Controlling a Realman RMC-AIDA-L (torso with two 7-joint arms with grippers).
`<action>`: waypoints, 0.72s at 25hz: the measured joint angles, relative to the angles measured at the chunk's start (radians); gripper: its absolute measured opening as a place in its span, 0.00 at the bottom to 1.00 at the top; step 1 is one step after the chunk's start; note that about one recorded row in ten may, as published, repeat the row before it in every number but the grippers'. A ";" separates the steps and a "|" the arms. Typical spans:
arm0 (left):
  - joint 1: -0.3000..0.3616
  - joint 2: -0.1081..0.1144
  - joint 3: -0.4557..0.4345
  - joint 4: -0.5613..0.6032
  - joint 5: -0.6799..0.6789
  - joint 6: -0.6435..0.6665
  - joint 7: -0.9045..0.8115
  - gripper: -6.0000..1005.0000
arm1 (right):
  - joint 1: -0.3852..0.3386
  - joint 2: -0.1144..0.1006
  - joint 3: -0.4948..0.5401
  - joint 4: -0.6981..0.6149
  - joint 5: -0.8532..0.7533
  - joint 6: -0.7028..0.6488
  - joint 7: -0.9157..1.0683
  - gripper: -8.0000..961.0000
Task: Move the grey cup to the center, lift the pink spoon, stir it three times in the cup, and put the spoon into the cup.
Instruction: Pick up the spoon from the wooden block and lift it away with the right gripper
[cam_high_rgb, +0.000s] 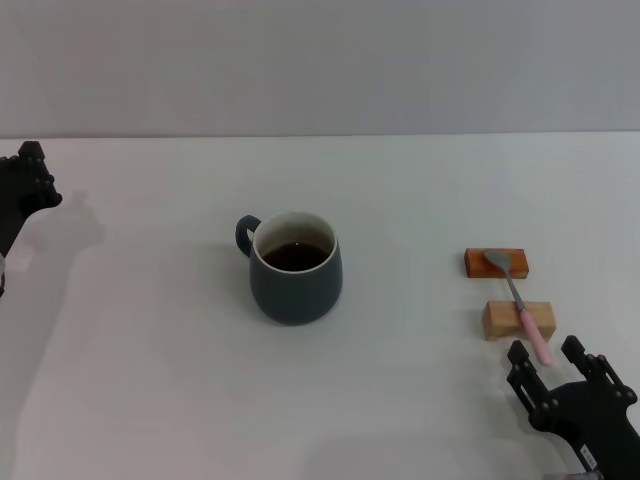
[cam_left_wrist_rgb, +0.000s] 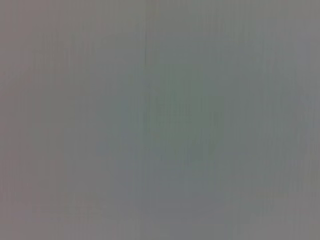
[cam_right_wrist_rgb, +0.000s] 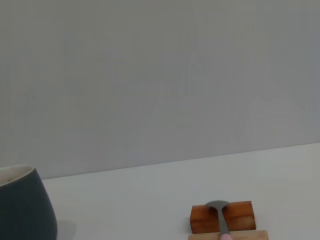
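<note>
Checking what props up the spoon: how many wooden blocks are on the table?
2. An orange-brown block sits under the bowl of the pink spoon; a lighter wooden block lies nearer the robot, under the handle, just ahead of the right hand. None looks hidden.

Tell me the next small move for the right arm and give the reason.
Probably ease the right gripper forward and down over the pink spoon's handle tip, then close. The grey cup already stands near the table's middle, and the spoon lies untouched across the orange-brown block and the light wooden block, its handle end between the open fingers. The left gripper is off at the left edge.
</note>
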 joint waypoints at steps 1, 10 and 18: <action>0.000 0.000 0.000 0.000 0.000 0.000 0.000 0.01 | 0.000 0.000 0.000 0.000 0.000 0.000 0.000 0.70; 0.002 -0.002 0.001 0.000 0.000 0.001 -0.002 0.01 | -0.001 -0.002 0.000 0.005 0.000 -0.004 -0.006 0.70; 0.002 -0.003 -0.001 0.000 0.000 0.003 -0.002 0.01 | 0.004 -0.001 0.000 0.008 -0.004 -0.004 -0.008 0.69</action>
